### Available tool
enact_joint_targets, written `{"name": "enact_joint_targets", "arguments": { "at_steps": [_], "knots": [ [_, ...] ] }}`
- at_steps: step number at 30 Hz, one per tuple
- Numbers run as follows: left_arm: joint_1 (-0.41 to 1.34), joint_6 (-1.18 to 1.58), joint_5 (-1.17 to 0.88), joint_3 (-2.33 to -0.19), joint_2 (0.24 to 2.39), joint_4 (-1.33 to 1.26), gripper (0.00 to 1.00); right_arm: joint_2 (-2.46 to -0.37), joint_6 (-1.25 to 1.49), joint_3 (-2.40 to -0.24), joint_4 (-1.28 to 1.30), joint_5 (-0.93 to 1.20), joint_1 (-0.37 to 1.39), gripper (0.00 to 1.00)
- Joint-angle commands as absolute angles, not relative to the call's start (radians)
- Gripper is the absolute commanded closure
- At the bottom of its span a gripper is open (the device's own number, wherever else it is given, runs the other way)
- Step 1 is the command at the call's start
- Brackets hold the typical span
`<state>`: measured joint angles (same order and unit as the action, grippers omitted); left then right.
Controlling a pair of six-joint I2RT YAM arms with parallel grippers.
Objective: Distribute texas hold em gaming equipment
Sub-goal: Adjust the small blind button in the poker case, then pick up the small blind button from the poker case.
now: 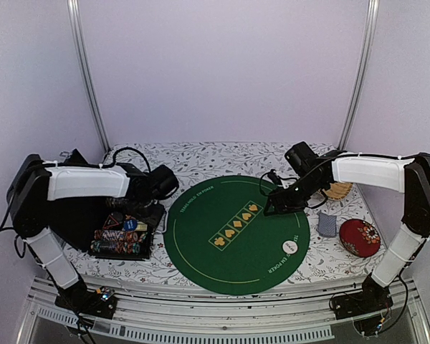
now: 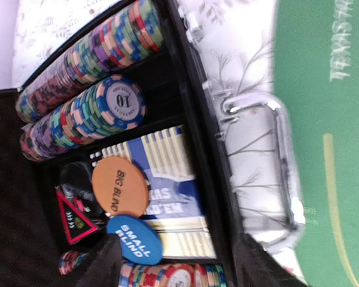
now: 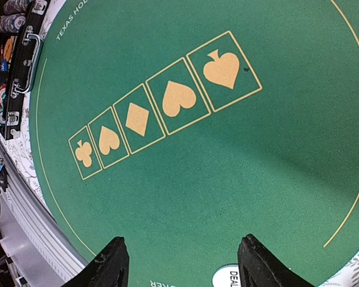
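An open black case [image 1: 152, 228] at the left holds rows of striped poker chips [image 2: 90, 113], an orange "Big Blind" disc [image 2: 119, 185] and a blue "Small Blind" disc [image 2: 134, 239]. My left gripper [image 2: 179, 269] hangs open and empty just above the discs; it also shows in the top view [image 1: 136, 208]. My right gripper [image 3: 182, 266] is open and empty over the right part of the green mat [image 3: 197, 179], and shows in the top view [image 1: 272, 201]. A white dealer disc [image 1: 292, 246] lies on the mat's near right edge. A grey-blue deck of cards [image 1: 327, 224] lies right of the mat.
A red round dish [image 1: 360, 237] sits at the right near the deck. A wicker coaster [image 1: 338, 190] lies behind my right arm. The case's metal handle [image 2: 281, 161] faces the mat. A blue-and-cream "Texas Hold'em" box [image 2: 167, 191] lies under the discs.
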<state>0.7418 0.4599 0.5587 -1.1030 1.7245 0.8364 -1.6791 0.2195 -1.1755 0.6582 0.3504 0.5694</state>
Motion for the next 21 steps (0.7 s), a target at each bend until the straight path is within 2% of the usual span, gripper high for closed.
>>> {"name": "enact_joint_targets", "arguments": {
  "at_steps": [1,4,6,13,21],
  "knots": [
    [0.654,0.468,0.306,-1.059,1.614,0.755,0.26,-1.696,0.204,-1.203,0.667,0.354,0.576,0.35],
    [0.549,0.465,0.157,-0.958,1.517,0.660,0.15,-1.698,0.203,-1.203,0.664,0.355,0.576,0.35],
    [0.500,0.465,0.094,-0.906,1.486,0.612,0.12,-1.699,0.202,-1.203,0.662,0.355,0.576,0.35],
    [0.425,0.456,0.120,-0.842,1.476,0.562,0.20,-1.700,0.199,-1.203,0.660,0.356,0.577,0.35],
    [0.391,0.451,0.146,-0.816,1.522,0.528,0.22,-1.695,0.204,-1.203,0.662,0.356,0.577,0.35]
  ]
}}
